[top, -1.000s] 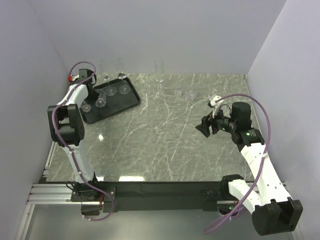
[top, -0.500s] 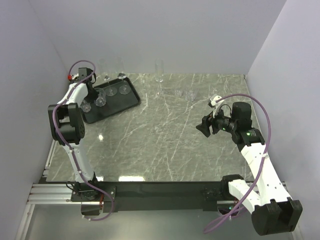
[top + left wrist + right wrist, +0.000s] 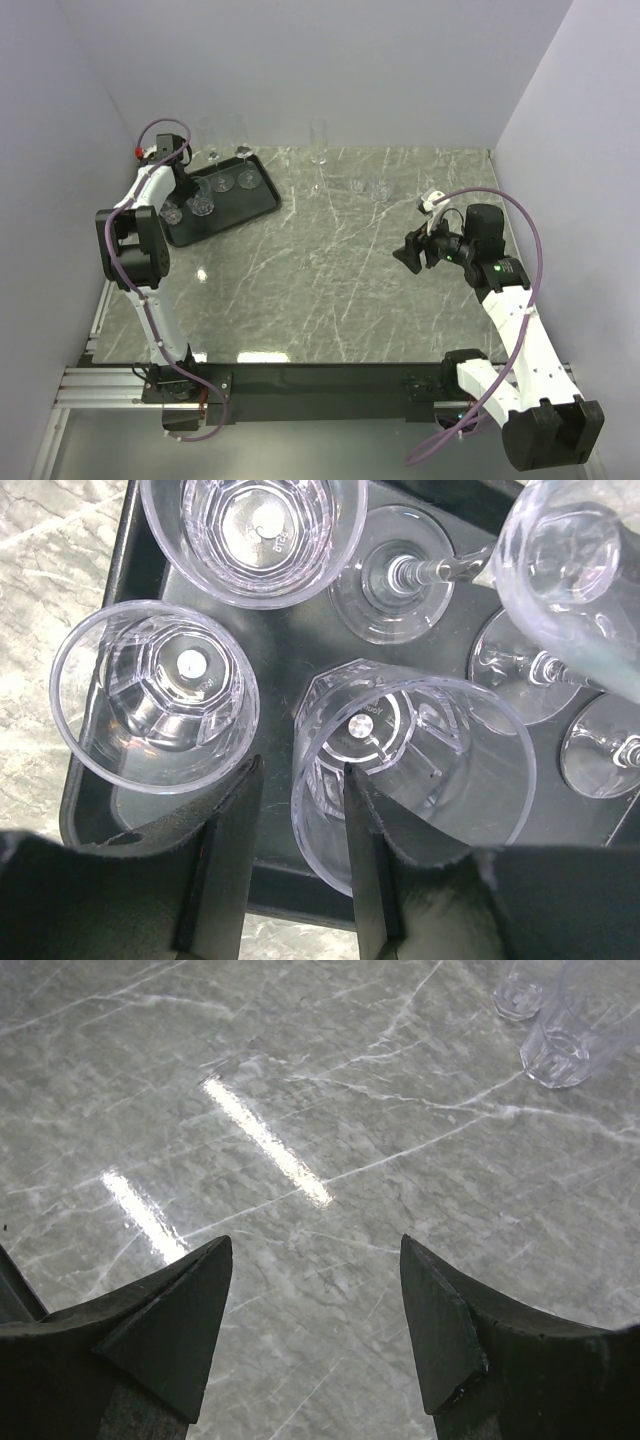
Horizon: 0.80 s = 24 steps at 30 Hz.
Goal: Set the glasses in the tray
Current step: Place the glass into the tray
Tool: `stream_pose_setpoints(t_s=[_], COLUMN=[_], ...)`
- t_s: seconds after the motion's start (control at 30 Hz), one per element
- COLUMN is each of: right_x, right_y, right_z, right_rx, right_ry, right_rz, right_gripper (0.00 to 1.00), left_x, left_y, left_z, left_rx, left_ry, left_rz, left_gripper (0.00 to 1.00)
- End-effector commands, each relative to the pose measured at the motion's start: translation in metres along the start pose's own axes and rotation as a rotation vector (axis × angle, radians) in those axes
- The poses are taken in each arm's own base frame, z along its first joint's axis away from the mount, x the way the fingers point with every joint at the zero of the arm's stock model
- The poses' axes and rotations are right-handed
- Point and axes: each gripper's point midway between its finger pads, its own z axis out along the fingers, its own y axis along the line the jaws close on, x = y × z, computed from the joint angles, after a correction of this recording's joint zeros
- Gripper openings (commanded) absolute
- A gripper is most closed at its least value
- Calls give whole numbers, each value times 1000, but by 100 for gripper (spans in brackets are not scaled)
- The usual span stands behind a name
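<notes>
The black tray point(image 3: 262, 200) lies at the table's far left and holds several clear glasses. In the left wrist view, tumblers point(image 3: 155, 695) and stemmed glasses point(image 3: 405, 575) stand on the tray point(image 3: 275, 660). My left gripper point(image 3: 298, 780) is open over one upright tumbler point(image 3: 410, 760): one finger is inside it and one outside, straddling the near wall with a gap on each side. My left gripper point(image 3: 188, 188) hangs over the tray's left part. My right gripper point(image 3: 408, 255) is open and holds nothing, above bare marble at mid-right.
A tall flute point(image 3: 319, 150) stands at the back of the table. Two short tumblers point(image 3: 368, 188) stand to its right; they show at the top right of the right wrist view point(image 3: 560, 1050). White walls close in on three sides.
My left gripper's jaws have spread apart, letting go of the tumbler's wall. The tumbler stands in the tray. The right arm has not moved.
</notes>
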Motion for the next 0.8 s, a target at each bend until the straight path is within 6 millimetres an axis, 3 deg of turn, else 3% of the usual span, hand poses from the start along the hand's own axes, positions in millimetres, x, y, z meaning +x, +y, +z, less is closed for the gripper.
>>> stream_pose_setpoints(t_s=[0.0,0.2,0.3,0.33,0.4,0.43,0.47,0.53,0.57,0.63,0.77], right_x=[-9,-8,-9,-8,-8,-7,-7,-9,-10,-16,-18], right_y=[0,-1,-1,-2,-5,-5,-6,-9,-10,-11,-13], right_z=[-4,-5,-5,-5,-5,-5,-4,-4,-4,-4,3], right_rx=[6,7,10,13,21,23,26,37,41,34,-1], right_ry=[-43,-44,-46,-44,-46,-43,-42,-45,-47,-56,-29], right_rz=[-22,-24,-27,-25,-25,-23,-23,-25,-23,-25,-2], right_gripper=[75,75,75,75,75,75,75,75,75,75,75], left_x=[-32,-47,-55,-62,-60,-66,-55,-61,-52,-53,-31], left_y=[-10,-18,-16,-16,-11,-10,-3,-3,3,4,11], left_z=[-30,-62,-83,-100,-106,-125,-122,-148,-145,-168,-178], left_rx=[58,142,178,199,224,261,260,338,341,407,475], left_ry=[-88,-148,-195,-231,-257,-294,-279,-333,-324,-368,-359], left_rz=[-16,-4,0,-6,-4,-12,-10,-25,-21,-26,-11], left_gripper=[44,46,58,61,69,70,72,78,80,83,89])
